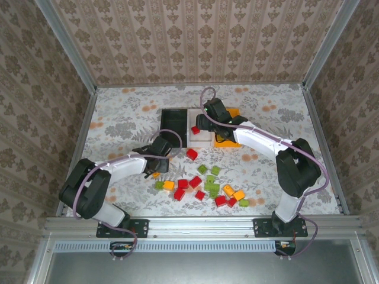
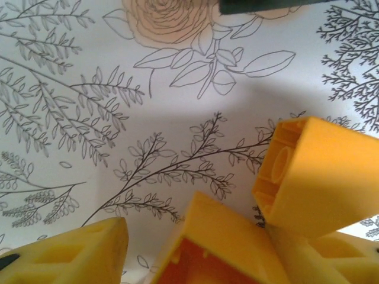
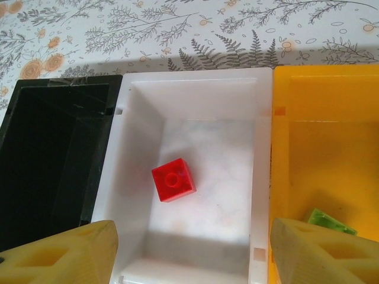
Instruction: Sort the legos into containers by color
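From above, the left hand (image 1: 156, 152) hangs left of the loose legos (image 1: 204, 183), and the right hand (image 1: 207, 121) is over the white bin (image 1: 199, 138). The left wrist view adds an orange-yellow brick (image 2: 323, 177) against that hand's right finger; whether it is pinched cannot be told. The right wrist view shows fingers (image 3: 59, 254) spread, a red brick (image 3: 173, 180) in the white bin ahead of them, and a green brick (image 3: 330, 222) in the orange-yellow bin (image 3: 320, 118) to the right.

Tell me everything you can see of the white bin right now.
The white bin is an open-topped rectangular box of smooth glossy plastic, upright on the floral table. It stands between the black bin and the orange-yellow bin, side walls against theirs. One red lego lies on its floor near the middle. The right gripper hovers open above it.
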You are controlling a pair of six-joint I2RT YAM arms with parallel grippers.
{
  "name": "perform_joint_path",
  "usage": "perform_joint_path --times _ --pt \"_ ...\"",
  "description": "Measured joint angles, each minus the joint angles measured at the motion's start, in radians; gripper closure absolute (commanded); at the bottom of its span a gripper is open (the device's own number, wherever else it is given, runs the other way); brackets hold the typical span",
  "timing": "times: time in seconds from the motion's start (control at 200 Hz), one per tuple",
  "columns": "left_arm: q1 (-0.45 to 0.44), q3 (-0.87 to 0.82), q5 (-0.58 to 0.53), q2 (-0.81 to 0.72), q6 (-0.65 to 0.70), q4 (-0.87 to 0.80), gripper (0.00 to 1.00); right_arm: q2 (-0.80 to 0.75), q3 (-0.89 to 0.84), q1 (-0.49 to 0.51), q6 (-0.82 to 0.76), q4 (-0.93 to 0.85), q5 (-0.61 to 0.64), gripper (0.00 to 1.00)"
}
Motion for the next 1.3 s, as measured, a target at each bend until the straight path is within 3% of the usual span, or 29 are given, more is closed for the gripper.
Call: perform_joint_path --times 0.275,0.45,0.615,0.75,1.115,1.295 --pt "0.007 0.000 -0.002 -0.001 0.013 0.020 0.69 -0.003 -0.016 -0.001 0.003 0.000 0.000 0.30" --pt "0.006 0.000 -0.005 -0.061 0.011 -0.004 0.75 -0.024 -0.034 -0.001 0.003 0.002 0.000 0.29" --pt "-0.013 0.055 -0.008 -0.178 0.010 -0.083 0.75 -0.075 -0.082 -0.001 0.008 0.009 0.000 0.30" --pt "-0.034 0.200 -0.008 -0.156 0.011 -0.103 0.74 -0.127 -0.136 -0.001 0.023 0.011 0.000 0.30" --pt "-0.028 0.588 -0.009 0.277 0.060 -0.070 0.67 -0.266 -0.327 -0.001 0.053 0.005 -0.002 0.29" --pt "-0.004 0.682 -0.009 0.391 0.071 -0.082 0.53 -0.342 -0.406 -0.001 0.053 -0.005 -0.035 0.28"
